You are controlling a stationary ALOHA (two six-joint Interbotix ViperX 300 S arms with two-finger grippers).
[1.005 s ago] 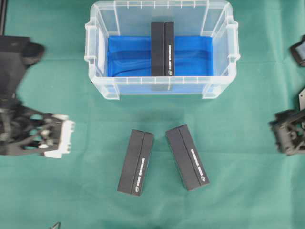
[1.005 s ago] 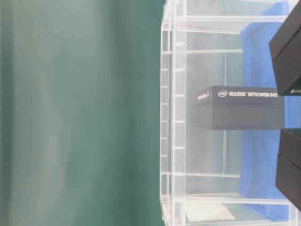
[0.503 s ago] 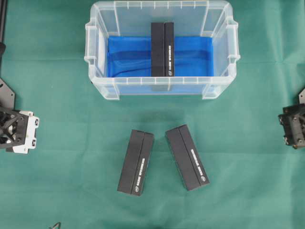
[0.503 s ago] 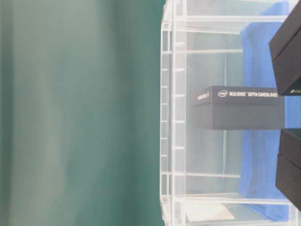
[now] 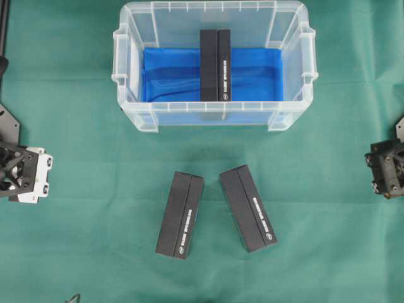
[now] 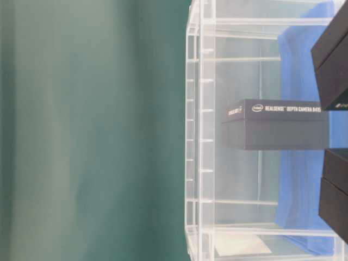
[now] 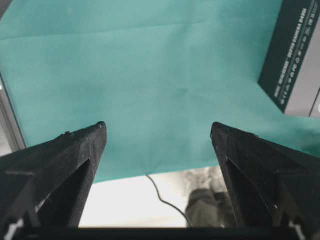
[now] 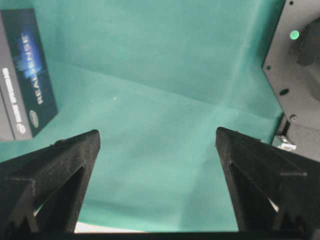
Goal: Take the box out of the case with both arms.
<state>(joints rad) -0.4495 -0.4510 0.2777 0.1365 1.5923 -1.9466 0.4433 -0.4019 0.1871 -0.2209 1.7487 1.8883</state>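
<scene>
So far your task looks only partly done, judging from how things lie. Take the case as your landmark: it sits on the green cloth at the far middle of the overhead view, its blue lining showing on the floor. One black box stands inside it, roughly at the centre of the lining and clear of both end walls; the table-level view shows its printed side through the clear wall. Two more boxes lie on the cloth in front of the case, the left one and the right one, near each other and angled apart. Your left gripper sits well out to the left of the case, and your right gripper well out to the right; both wrist views show jaws spread wide over bare cloth, grasping nothing. I judge the box inside has yet to be lifted out.
</scene>
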